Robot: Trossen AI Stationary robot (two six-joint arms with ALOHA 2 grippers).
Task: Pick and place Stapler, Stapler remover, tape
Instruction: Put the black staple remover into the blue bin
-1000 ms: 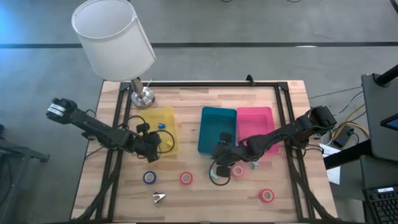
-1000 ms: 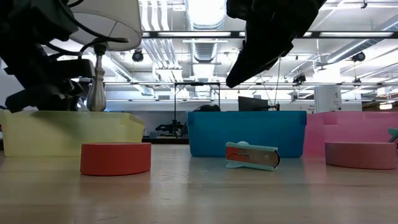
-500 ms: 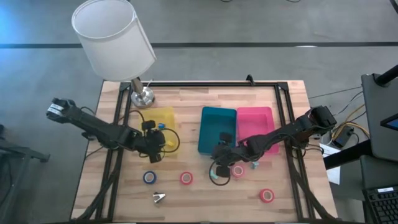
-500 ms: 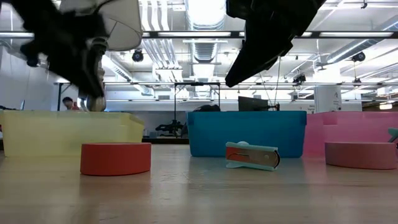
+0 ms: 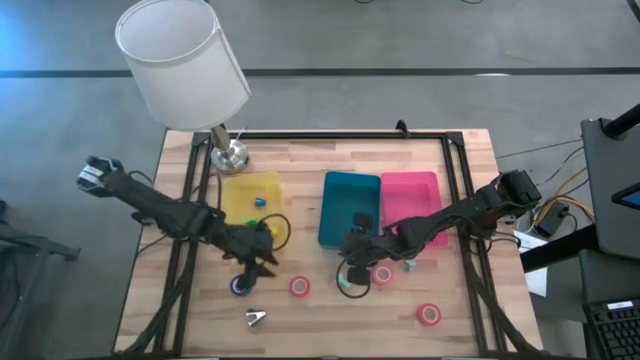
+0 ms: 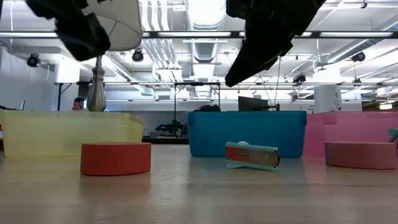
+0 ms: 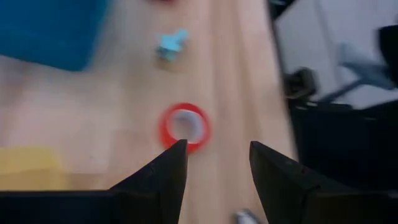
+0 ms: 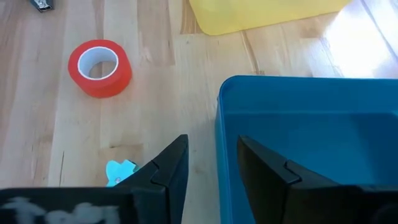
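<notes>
My left gripper (image 7: 214, 163) is open and holds nothing. It hangs above the table (image 5: 320, 310) between the blue tape (image 5: 238, 288) and a red tape (image 5: 300, 287), and its wrist view looks down on that red tape (image 7: 185, 126). My right gripper (image 8: 211, 158) is open too. It hovers by the near left corner of the blue tray (image 8: 298, 124). A small teal item (image 6: 252, 155) lies flat on the table below it. A pink tape (image 5: 382, 274) and another red tape (image 5: 429, 314) lie flat further right. A small silver item (image 5: 256, 318) rests near the front edge.
A yellow tray (image 5: 255, 200) holds a small blue piece (image 5: 259, 200). The blue tray (image 5: 350, 208) and a pink tray (image 5: 410, 200) stand beside it. A lamp with a white shade (image 5: 180, 60) stands at the far left corner. A second teal piece (image 5: 408, 265) lies by the pink tray.
My left gripper has drawn back from the yellow tray's near edge toward the table's near edge. It has risen and tipped up from pointing steeply down. It now hangs over the tapes. My right gripper has kept still.
</notes>
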